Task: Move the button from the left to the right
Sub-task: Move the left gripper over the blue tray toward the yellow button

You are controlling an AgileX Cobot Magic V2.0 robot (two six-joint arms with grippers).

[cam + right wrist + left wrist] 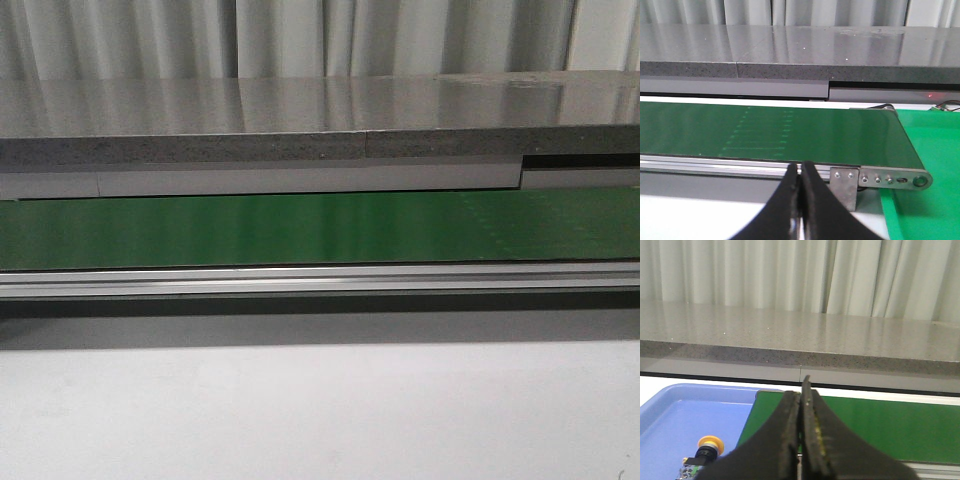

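The button (pixel 707 447), with a yellow-orange mushroom cap on a black body, lies in a blue tray (pixel 675 415) in the left wrist view, beside the end of the green conveyor belt (pixel 880 425). My left gripper (pixel 801 390) is shut with nothing between its fingers, and hangs above and to the side of the button, apart from it. My right gripper (pixel 801 167) is shut and empty too, near the other end of the belt (pixel 790 132). Neither gripper nor the button shows in the front view.
The green belt (pixel 320 228) runs across the front view, with an aluminium rail (pixel 320 280) before it and a grey stone ledge (pixel 320 120) behind. A metal end bracket (pixel 880 178) and a green mat (pixel 935 150) lie at the belt's right end. White tabletop (pixel 320 410) fills the foreground.
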